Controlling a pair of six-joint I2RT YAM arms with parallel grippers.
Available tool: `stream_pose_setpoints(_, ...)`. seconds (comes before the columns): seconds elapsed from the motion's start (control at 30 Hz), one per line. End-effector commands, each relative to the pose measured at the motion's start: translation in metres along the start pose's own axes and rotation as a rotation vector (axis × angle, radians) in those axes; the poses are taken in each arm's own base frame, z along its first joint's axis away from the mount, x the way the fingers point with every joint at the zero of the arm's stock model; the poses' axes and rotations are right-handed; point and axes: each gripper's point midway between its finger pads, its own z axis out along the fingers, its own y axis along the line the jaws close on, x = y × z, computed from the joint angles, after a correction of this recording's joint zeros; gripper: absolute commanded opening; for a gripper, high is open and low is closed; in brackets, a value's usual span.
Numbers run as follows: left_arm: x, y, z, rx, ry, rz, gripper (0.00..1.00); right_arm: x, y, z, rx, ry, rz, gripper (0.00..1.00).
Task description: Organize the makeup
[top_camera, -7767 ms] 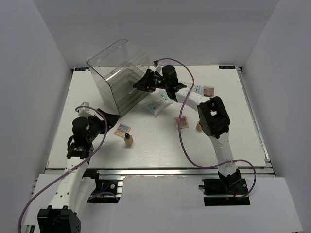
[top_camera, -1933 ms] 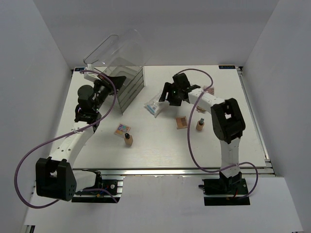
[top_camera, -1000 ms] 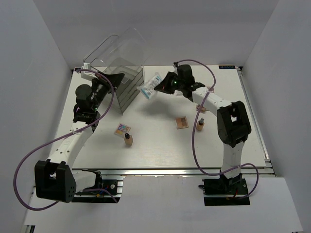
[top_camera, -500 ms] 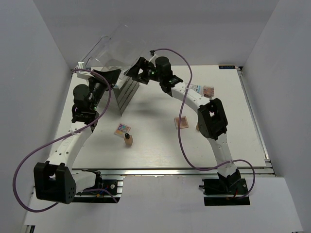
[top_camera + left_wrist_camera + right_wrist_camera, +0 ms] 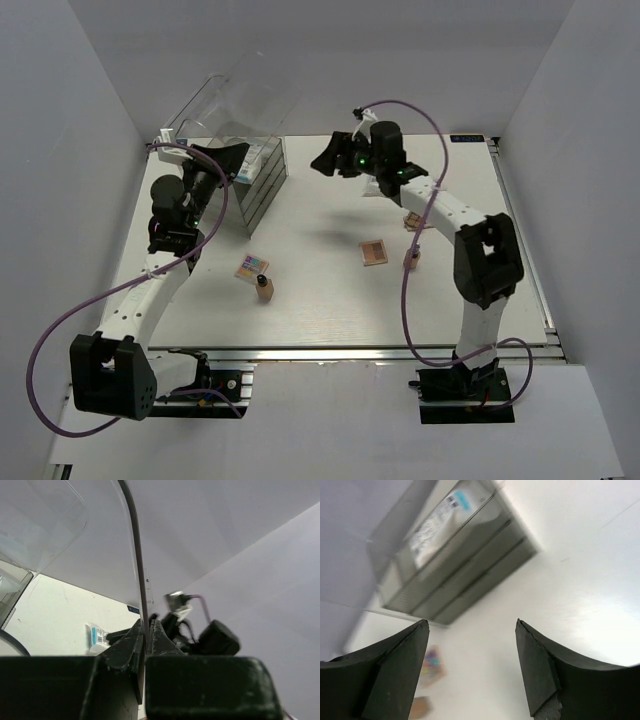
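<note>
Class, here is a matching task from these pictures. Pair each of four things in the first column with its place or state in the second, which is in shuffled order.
1. left gripper
2. right gripper
3. clear packet
4. tan bottle

a. open, holding nothing
b. upright on the table, by the multicoloured palette
c. shut on the edge of the clear lid
d. lying in the top of the drawer box

Pairs: 1-c, 2-a, 3-d, 4-b
</note>
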Motion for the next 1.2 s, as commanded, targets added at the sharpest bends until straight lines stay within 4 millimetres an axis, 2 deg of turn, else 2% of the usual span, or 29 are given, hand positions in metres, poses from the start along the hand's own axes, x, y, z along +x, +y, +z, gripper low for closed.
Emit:
stream_pose_setpoints(0.0, -0.013, -0.035, -0.006, 0.129, -0.046, 0.014, 0.05, -0.028, -0.028, -0.035, 0.144, 0.018, -0.528, 0.76)
stream_pose_setpoints(0.03, -0.014, -0.036, -0.006, 0.134, -0.049, 0.009, 0.05, -0.027, -0.049, -0.044, 0.207, 0.056, -0.598, 0.81)
stream_pose_setpoints(0.07, -0.014, -0.036, -0.006, 0.134, -0.05, 0.009, 0.05, -0.024, -0.062, -0.051, 0.187, 0.105, -0.752, 0.82)
stream_pose_setpoints(0.1, -0.013, -0.036, -0.007, 0.134, -0.049, 0.009, 0.05, -0.024, -0.069, -0.062, 0.186, 0.129, -0.799, 0.83)
stream_pose_setpoints(0.13, -0.013, -0.037, -0.007, 0.135, -0.048, 0.009, 0.05, -0.017, -0.095, -0.077, 0.221, 0.178, -0.817, 0.83)
stream_pose_setpoints(0.17, -0.013, -0.037, -0.007, 0.137, -0.045, 0.01, 0.05, -0.014, -0.102, -0.083, 0.211, 0.206, -0.869, 0.83)
stream_pose_setpoints(0.2, -0.014, -0.038, -0.007, 0.139, -0.045, 0.012, 0.05, -0.008, -0.12, -0.091, 0.241, 0.276, -0.993, 0.84)
stream_pose_setpoints(0.23, -0.014, -0.039, -0.007, 0.14, -0.044, 0.012, 0.05, -0.011, -0.139, -0.1, 0.317, 0.317, -1.05, 0.85)
stream_pose_setpoints(0.33, -0.012, -0.039, -0.007, 0.147, -0.039, 0.007, 0.05, -0.017, -0.171, -0.11, 0.398, 0.373, -1.183, 0.85)
stream_pose_setpoints(0.43, -0.011, -0.038, -0.008, 0.152, -0.041, 0.001, 0.05, -0.023, -0.19, -0.107, 0.448, 0.381, -1.272, 0.86)
stream_pose_setpoints(0.47, -0.01, -0.037, -0.008, 0.15, -0.038, -0.004, 0.05, -0.034, -0.194, -0.103, 0.483, 0.359, -1.293, 0.86)
stream_pose_setpoints(0.5, -0.01, -0.037, -0.008, 0.152, -0.037, -0.007, 0.05, -0.027, -0.207, -0.096, 0.492, 0.385, -1.29, 0.86)
stream_pose_setpoints(0.67, -0.009, -0.038, -0.007, 0.154, -0.032, -0.004, 0.05, -0.028, -0.241, -0.071, 0.533, 0.438, -1.307, 0.86)
stream_pose_setpoints(0.8, -0.01, -0.039, -0.006, 0.156, -0.031, 0.0, 0.05, -0.017, -0.265, -0.062, 0.543, 0.504, -1.302, 0.84)
stream_pose_setpoints(0.87, -0.011, -0.04, -0.005, 0.158, -0.034, 0.0, 0.05, -0.01, -0.276, -0.061, 0.546, 0.53, -1.3, 0.78)
stream_pose_setpoints(1.0, -0.013, -0.042, -0.006, 0.16, -0.037, 0.002, 0.05, -0.01, -0.279, -0.066, 0.537, 0.522, -1.263, 0.47)
stream_pose_setpoints(1.03, -0.013, -0.042, -0.006, 0.158, -0.04, 0.001, 0.05, -0.011, -0.274, -0.066, 0.52, 0.504, -1.244, 0.28)
stream_pose_setpoints(1.1, -0.016, -0.044, -0.007, 0.164, -0.05, -0.005, 0.05, -0.016, -0.257, -0.066, 0.476, 0.452, -1.178, 0.12)
stream_pose_setpoints(1.13, -0.017, -0.045, -0.008, 0.166, -0.054, -0.013, 0.05, -0.01, -0.247, -0.065, 0.42, 0.439, -1.145, 0.0)
stream_pose_setpoints(1.17, -0.019, -0.048, -0.008, 0.172, -0.064, -0.016, 0.05, -0.018, -0.23, -0.068, 0.397, 0.398, -1.126, 0.0)
